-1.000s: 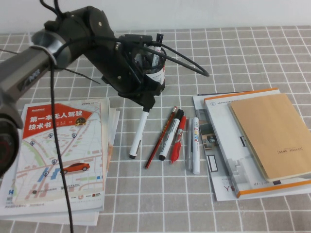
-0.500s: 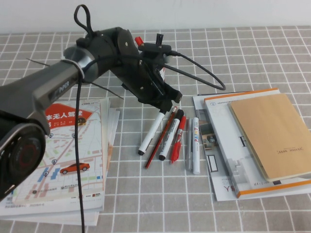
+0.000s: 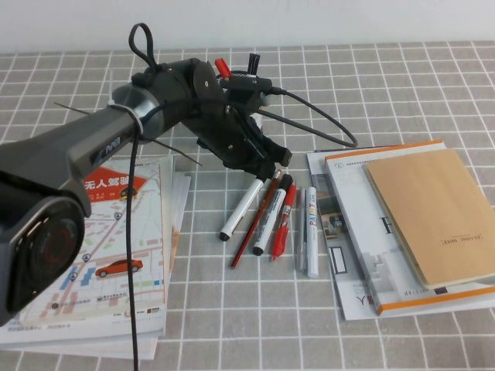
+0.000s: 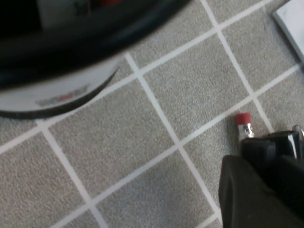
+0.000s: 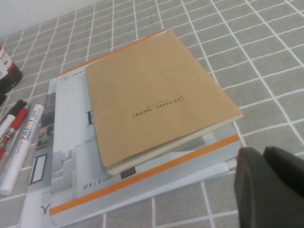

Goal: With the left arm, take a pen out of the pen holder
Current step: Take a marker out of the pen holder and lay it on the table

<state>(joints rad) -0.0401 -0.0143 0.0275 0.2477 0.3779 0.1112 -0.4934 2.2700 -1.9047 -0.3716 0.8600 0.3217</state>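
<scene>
- Left tool (image 3: pixel 263 168): low over the table (image 3: pixel 387 85), just in front of the pen holder (image 4: pixel 57 92). It is clamped on the upper end of a white marker (image 3: pixel 238 210).
- White marker: out of the holder, slanting down from the tool toward the robot's left. Its black tip is at or just above the table; cannot tell which.
- Just to the marker's right, lying side by side on the table: pencil (image 3: pixel 254 226), black-capped marker (image 3: pixel 271 216), red pen (image 3: pixel 283 220), white paint marker (image 3: pixel 311 232).
- Pen holder: mostly hidden behind the left arm in the high view. A red cap (image 3: pixel 220 63) sticks up above the arm.
- Map booklets (image 3: pixel 100 255) lie at the left. A book stack topped by a tan notebook (image 3: pixel 433 216) lies at the right.
- Right tool (image 5: pixel 266 161): over the table beside a corner of the book stack. Wide or narrow: cannot tell.
</scene>
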